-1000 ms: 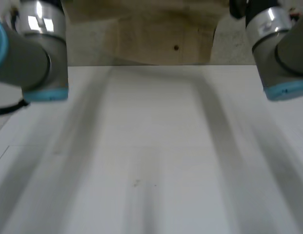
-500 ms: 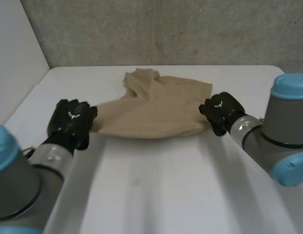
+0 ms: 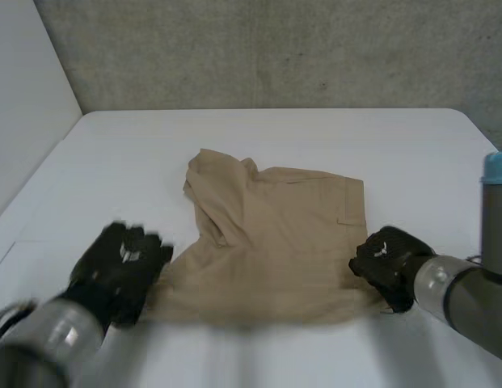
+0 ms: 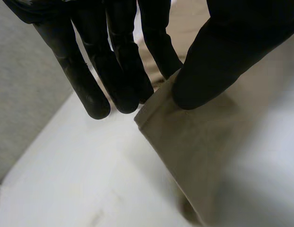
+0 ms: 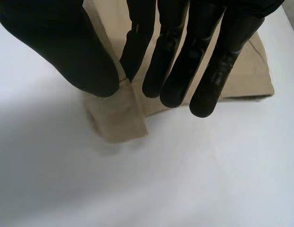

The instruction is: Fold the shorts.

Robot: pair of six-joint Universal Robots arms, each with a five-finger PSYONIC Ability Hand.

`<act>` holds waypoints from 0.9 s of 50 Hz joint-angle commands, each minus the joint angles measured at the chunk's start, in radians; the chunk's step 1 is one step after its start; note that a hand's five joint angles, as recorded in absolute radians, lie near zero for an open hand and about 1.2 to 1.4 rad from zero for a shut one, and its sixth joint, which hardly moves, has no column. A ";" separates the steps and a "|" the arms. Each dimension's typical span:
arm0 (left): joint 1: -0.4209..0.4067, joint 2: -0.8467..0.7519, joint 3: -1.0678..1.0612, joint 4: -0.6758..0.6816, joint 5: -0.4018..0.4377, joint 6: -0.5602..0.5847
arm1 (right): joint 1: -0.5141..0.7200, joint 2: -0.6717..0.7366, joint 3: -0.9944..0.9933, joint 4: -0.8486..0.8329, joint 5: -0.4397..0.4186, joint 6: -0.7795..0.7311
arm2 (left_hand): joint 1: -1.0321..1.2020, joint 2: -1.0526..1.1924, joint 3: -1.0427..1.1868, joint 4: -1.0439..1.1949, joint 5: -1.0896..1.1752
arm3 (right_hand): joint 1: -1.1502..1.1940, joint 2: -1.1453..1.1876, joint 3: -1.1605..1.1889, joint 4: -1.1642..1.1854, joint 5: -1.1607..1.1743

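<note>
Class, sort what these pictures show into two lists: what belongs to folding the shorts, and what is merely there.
Belongs to the job:
tan shorts
left hand, pinching a near corner
right hand, pinching the other near corner

Merely there:
white table under the shorts
grey wall behind

Head camera overlooks the table (image 3: 275,137) from behind; wrist cameras closely share its shorts (image 3: 275,242).
</note>
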 commanded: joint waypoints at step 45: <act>0.009 -0.166 0.285 0.644 -0.008 -0.038 | 0.028 0.212 -0.465 -0.395 0.065 0.582 | 0.254 0.198 0.203 0.196 0.244 | -0.390 -0.637 -0.645 -0.651 -0.630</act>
